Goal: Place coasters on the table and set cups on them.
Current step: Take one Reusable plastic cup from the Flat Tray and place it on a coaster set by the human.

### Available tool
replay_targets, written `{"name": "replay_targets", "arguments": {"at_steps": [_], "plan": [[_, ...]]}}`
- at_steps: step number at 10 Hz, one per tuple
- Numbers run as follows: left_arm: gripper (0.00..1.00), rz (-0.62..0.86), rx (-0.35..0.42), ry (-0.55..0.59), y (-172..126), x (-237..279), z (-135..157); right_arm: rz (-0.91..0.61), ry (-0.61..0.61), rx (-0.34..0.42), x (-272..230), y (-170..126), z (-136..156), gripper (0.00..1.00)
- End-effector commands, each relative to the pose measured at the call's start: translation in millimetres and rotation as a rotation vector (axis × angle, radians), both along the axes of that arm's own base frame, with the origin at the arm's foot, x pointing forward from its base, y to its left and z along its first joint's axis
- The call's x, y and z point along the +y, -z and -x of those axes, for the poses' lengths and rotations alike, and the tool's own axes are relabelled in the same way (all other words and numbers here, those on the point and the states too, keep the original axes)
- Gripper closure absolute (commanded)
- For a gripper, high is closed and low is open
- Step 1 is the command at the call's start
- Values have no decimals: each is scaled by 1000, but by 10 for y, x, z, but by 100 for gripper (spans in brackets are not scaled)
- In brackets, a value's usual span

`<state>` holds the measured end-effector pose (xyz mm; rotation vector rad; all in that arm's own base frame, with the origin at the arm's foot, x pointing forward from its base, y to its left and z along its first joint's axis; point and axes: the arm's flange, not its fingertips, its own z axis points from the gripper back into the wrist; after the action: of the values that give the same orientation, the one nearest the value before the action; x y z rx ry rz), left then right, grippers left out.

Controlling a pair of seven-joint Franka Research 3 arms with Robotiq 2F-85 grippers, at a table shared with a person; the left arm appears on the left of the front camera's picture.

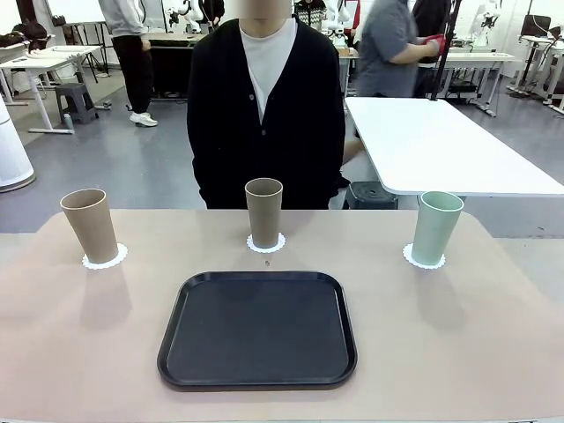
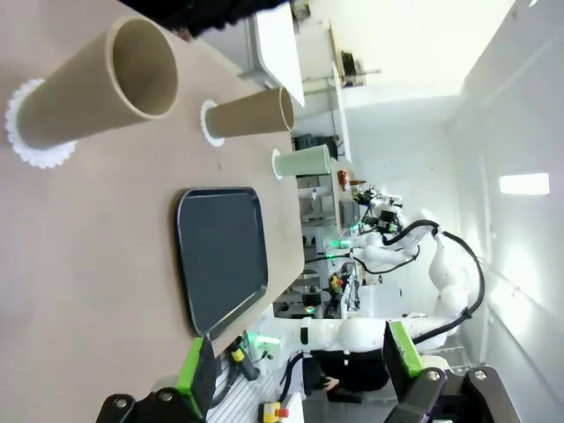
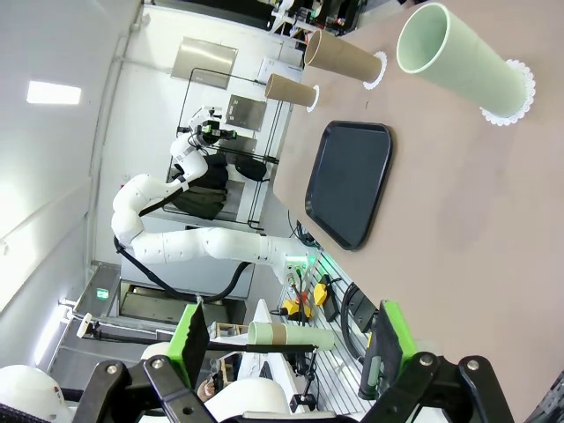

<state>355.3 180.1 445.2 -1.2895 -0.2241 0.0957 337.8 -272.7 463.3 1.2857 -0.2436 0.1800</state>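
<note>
Cups on coasters, three of each, spread along the far side of the table (image 1: 79,352).

Tabletop lies bare along both sides and the near edge, its near corners cut off in the front view; one black tray (image 1: 257,329) sits mid-table, near the robot's side. Two tan cups (image 1: 90,225) (image 1: 263,211) and one mint cup (image 1: 436,227) stand upright, well apart, each on its own white scalloped coaster (image 1: 105,258) (image 1: 266,243) (image 1: 423,258). Left gripper (image 2: 300,370) and right gripper (image 3: 286,348) hang off the table with jaws spread wide, gripping nothing. Person stands behind the middle cup, hands hidden.
</note>
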Motion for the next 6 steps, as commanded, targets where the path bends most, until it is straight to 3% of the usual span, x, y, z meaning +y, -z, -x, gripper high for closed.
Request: {"name": "replay_targets", "arguments": {"at_steps": [1,2,3,6], "plan": [[0,4,10,29,-131,-282,-59,-4,2,2,-4,-5,3,0],[0,-24,-24,53,-139,-339,-38,-4,2,2,-4,-5,3,0],[0,-5,1,24,-57,-125,-40,-4,2,2,-4,-5,3,0],[0,-5,1,24,-57,-125,-40,-4,2,2,-4,-5,3,0]]}}
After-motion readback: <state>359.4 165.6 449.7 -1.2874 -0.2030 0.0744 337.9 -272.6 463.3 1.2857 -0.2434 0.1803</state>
